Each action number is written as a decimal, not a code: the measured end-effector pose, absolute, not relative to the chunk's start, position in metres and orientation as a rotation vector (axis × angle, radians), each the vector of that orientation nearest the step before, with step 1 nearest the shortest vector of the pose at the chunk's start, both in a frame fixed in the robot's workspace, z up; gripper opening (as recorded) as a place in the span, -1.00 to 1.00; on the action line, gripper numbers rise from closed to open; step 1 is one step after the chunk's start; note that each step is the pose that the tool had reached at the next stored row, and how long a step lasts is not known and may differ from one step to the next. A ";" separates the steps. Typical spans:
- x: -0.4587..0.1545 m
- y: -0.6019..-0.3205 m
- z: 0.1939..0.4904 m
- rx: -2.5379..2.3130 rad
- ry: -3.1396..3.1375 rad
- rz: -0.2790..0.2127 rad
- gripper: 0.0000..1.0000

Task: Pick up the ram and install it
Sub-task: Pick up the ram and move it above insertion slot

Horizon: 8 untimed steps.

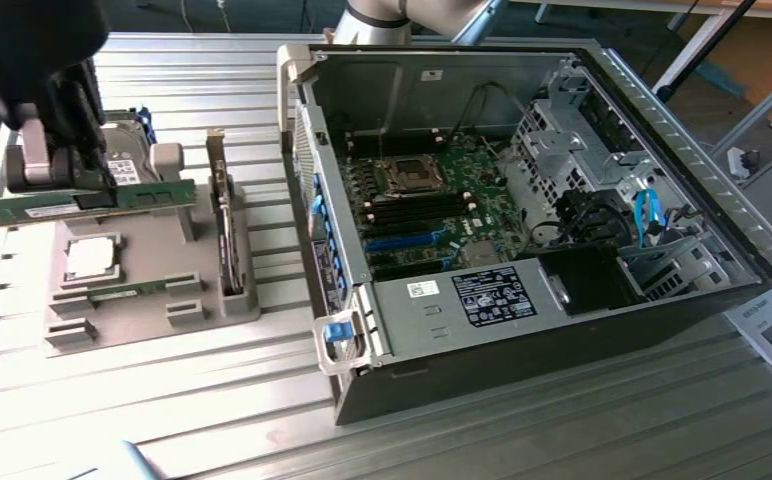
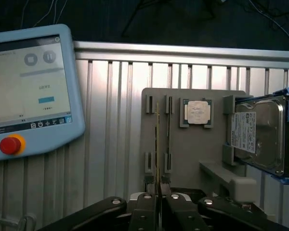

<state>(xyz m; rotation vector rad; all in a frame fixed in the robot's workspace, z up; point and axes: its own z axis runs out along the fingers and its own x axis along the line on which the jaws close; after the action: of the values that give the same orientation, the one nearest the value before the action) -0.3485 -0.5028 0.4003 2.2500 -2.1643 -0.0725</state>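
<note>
The ram (image 1: 86, 200) is a long green stick held level above the grey parts holder (image 1: 159, 320) at the exterior view's left. My gripper (image 1: 55, 160) is shut on it from above. In the wrist view the ram (image 2: 157, 139) appears edge-on as a thin line running out from between my fingers (image 2: 147, 204), and my gripper (image 2: 158, 198) pinches it partway along its length. The open computer case (image 1: 520, 300) lies at the exterior view's right, its green motherboard (image 1: 440, 200) exposed.
On the holder (image 2: 192, 154) sit a silver processor (image 2: 198, 112), a hard drive (image 2: 257, 132) and a second green stick (image 1: 126, 290). A thin board (image 1: 219, 215) stands on edge by the holder. A teach pendant (image 2: 29, 91) lies on the ribbed metal table (image 1: 199, 420).
</note>
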 end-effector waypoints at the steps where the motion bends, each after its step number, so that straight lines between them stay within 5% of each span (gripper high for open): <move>1: -0.343 -0.503 0.400 2.250 -2.164 -0.073 -0.73; 8: -0.298 -0.503 0.400 2.250 -2.164 -0.073 -0.73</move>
<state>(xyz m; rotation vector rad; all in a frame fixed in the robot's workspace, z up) -0.2981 -0.5028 0.4003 2.2499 -2.1642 -0.0725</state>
